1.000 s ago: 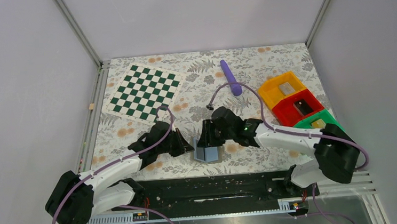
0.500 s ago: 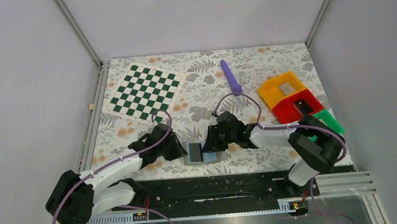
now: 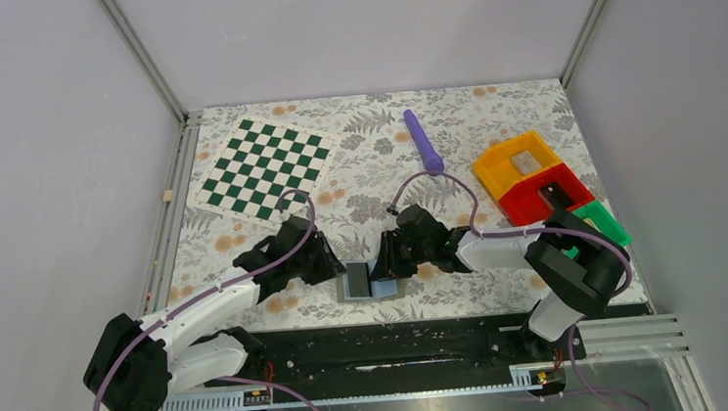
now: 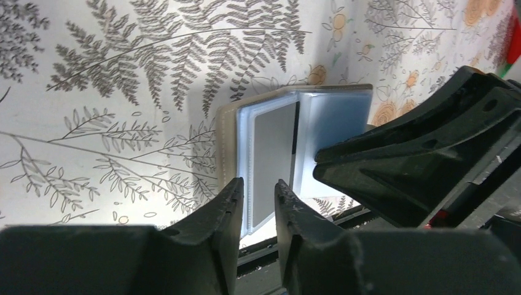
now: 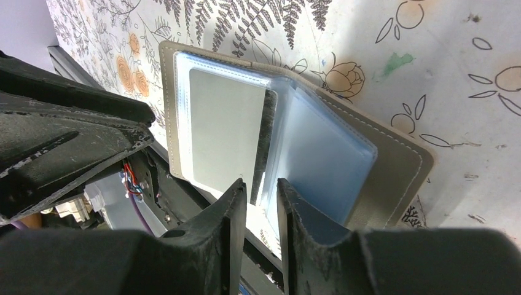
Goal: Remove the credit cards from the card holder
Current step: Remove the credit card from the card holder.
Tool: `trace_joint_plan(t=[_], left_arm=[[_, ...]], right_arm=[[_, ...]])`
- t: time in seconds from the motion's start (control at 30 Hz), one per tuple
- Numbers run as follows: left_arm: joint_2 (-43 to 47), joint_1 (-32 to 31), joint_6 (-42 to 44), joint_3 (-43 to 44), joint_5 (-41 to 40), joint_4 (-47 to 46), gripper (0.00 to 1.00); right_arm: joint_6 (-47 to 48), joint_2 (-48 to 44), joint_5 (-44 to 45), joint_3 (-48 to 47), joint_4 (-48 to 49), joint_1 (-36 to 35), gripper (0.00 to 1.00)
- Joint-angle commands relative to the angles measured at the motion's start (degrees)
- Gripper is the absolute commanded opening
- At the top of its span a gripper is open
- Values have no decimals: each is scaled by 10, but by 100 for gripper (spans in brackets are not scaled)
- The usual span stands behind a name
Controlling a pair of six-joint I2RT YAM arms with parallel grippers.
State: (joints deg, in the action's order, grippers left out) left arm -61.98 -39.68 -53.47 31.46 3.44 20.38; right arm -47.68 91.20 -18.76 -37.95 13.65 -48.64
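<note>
- Two end effectors meet over one card holder (image 3: 383, 288), which lies spread flat with its light blue faces up on the flowered bench (image 3: 490, 107).
- One credit card (image 3: 356, 279) is visible, dark grey, in the holder's left leaf. Its face looks plain in both wrist views.
- The left end effector (image 4: 257, 196) has its jaws parted by a narrow gap, with the tips above the holder's left edge, toward its far corner. Nothing is clamped between them, and whether they touch the leaf cannot be told.
- The right end effector (image 5: 263, 196) has its jaws just as narrowly parted. Its tips are over the middle of the holder, beside the fold, and no grip shows.
- The holder lies close to the bench's near edge, just beyond the black rail (image 3: 391, 346) that carries the arm bases.
- Bare flowered surface stretches beyond the holder toward the far wall.
- Three bins stand well to the right of the holder: yellow (image 3: 495, 171), red (image 3: 522, 211) and green (image 3: 604, 218), the green one partly hidden by the right arm. The items in the yellow and red bins are too small to read.
- One chessboard mat (image 3: 266, 167) lies beyond the holder to the left.
- One purple stick-shaped tool (image 3: 423, 142) lies beyond the holder, slightly to the right.
</note>
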Motion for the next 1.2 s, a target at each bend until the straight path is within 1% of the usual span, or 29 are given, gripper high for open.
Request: trace_joint_plan(t=[0.0, 0.3, 0.77, 0.93, 1.07, 1.17], left_arm=[[2, -2, 15, -2, 27, -58, 23], [-76, -2, 13, -33, 54, -105, 15], [-96, -2, 16, -50, 54, -120, 14], [-101, -1, 13, -53, 61, -127, 14], [-103, -1, 9, -53, 69, -133, 14], [-107, -2, 6, -51, 75, -134, 14]], right_arm=[[-1, 10, -12, -10, 22, 2, 31], [-14, 15, -13, -3, 39, 2, 32], [-8, 37, -3, -12, 24, 2, 32], [-18, 44, -16, -11, 40, 2, 32], [-35, 59, -35, -5, 86, 2, 28], [-46, 68, -44, 1, 115, 2, 22]])
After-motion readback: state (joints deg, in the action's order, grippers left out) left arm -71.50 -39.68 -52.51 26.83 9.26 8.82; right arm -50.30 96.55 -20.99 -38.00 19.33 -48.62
